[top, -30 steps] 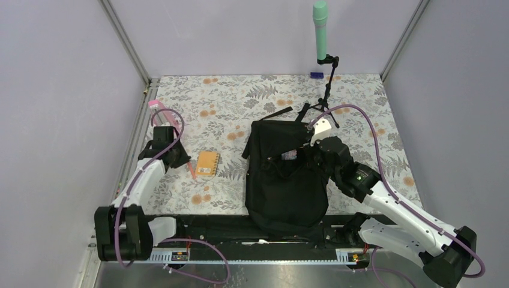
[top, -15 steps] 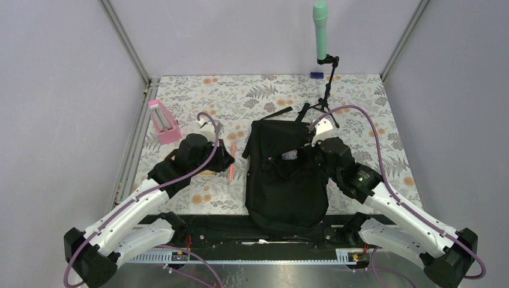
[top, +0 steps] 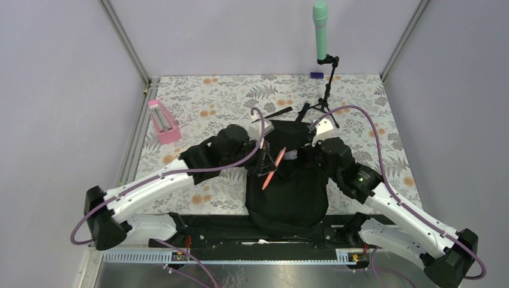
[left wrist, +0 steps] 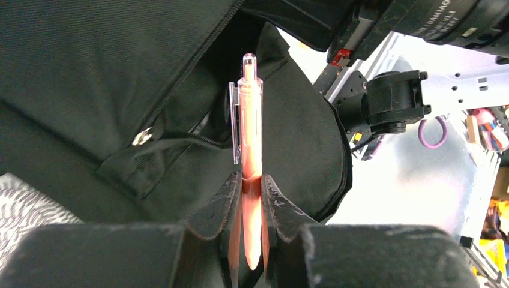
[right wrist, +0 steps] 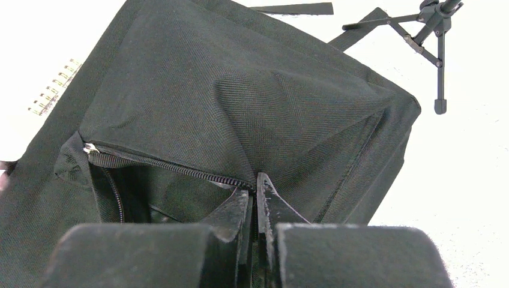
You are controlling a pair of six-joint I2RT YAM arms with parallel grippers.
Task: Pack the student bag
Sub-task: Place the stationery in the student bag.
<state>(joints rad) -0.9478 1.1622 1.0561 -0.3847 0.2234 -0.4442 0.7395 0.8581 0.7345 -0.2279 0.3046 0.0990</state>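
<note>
Pink pen (left wrist: 248, 150), pinched in the left gripper (left wrist: 252, 186), hangs over the bag (top: 288, 198), slanted to its zipper. The right gripper (right wrist: 253, 201) is pressed together on the bag's zipper edge. The bag lies between both arms.

Left arm (top: 150, 186) reaches rightward, jaws pinched (narrow gap); right arm (top: 396, 210) extends forward, jaws clamped.
</note>
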